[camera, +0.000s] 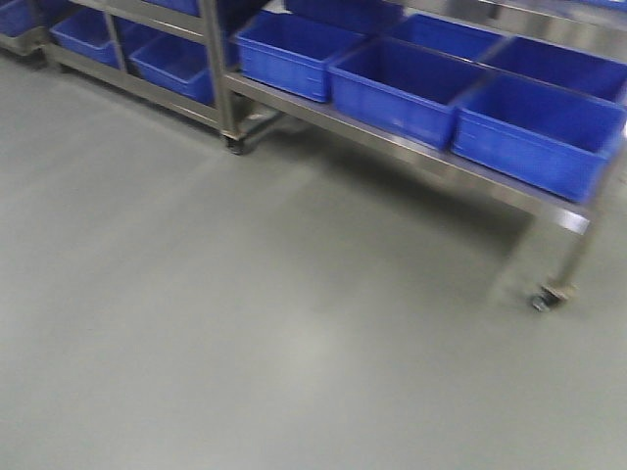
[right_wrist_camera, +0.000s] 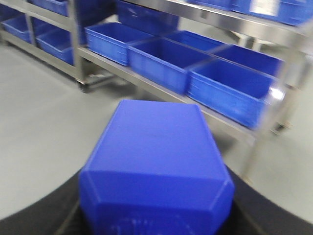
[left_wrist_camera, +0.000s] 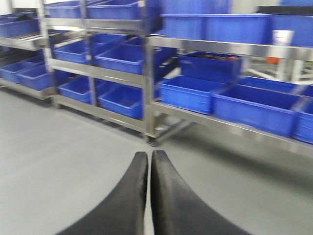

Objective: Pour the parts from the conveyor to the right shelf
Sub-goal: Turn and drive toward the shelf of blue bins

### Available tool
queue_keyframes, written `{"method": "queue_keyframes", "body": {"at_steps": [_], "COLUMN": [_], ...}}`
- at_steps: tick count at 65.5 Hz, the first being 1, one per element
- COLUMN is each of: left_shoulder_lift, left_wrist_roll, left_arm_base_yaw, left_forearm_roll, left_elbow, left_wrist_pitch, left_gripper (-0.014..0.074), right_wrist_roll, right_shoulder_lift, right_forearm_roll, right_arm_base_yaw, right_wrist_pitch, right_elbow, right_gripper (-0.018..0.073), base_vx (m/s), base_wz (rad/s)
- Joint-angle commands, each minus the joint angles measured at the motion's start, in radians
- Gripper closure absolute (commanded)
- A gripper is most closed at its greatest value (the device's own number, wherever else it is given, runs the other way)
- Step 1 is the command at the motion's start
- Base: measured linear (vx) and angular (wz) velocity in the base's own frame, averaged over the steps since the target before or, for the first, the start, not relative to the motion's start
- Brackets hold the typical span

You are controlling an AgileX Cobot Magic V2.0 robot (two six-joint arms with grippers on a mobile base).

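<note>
Mid-carry, nothing poured yet.
Pinching blue part (right_wrist_camera: 156, 171) with right claw (right_wrist_camera: 156, 215), pressing left claw (left_wrist_camera: 149, 161) together on nothing, facing right shelf (camera: 490, 179) across grey floor (camera: 245, 323). Judging pickup done; left to do: closing in, tipping into a bin (right_wrist_camera: 161, 61).

Floor: smooth pale grey floor (camera: 245, 352), bare, with a soft sheen from the light above.
Racks: stainless-steel tiered racks (left_wrist_camera: 146, 78) standing in a row, on small castors (camera: 542, 297).
Crates: open blue plastic crates (camera: 402, 88) side by side on every tier.
Sharpness: all views slightly blurred.
</note>
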Motion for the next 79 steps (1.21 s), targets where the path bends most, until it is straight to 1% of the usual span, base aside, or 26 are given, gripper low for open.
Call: {"method": "queue_keyframes", "body": {"at_steps": [1,41,79], "left_shoulder_lift": [-0.011,-0.011,-0.011], "left_wrist_roll": [-0.008,-0.008,-0.008], "left_arm_base_yaw": [-0.005,-0.005,-0.005], "left_forearm_roll": [-0.007,-0.007,-0.007], "left_elbow": [-0.02,-0.02,-0.02], "left_wrist_pitch": [-0.073,-0.073,-0.073], "left_gripper": [0.0603,0.0603,0.0603], "right_wrist_roll": [-0.009,-0.009,-0.009], "right_shoulder_lift": [0.021,0.021,0.021], "right_forearm_roll": [-0.011,-0.012,-0.013], "right_arm_base_yaw": [-0.004,-0.004,-0.004], "right_wrist_pitch": [-0.08,-0.075,-0.075], "right_elbow": [-0.025,-0.025,-0.025], "right_gripper": [0.0564,0.0564,0.0564], "base_vx": [0.82,0.84,0.85], "base_wz": [0.56,0.62,0.53]}}
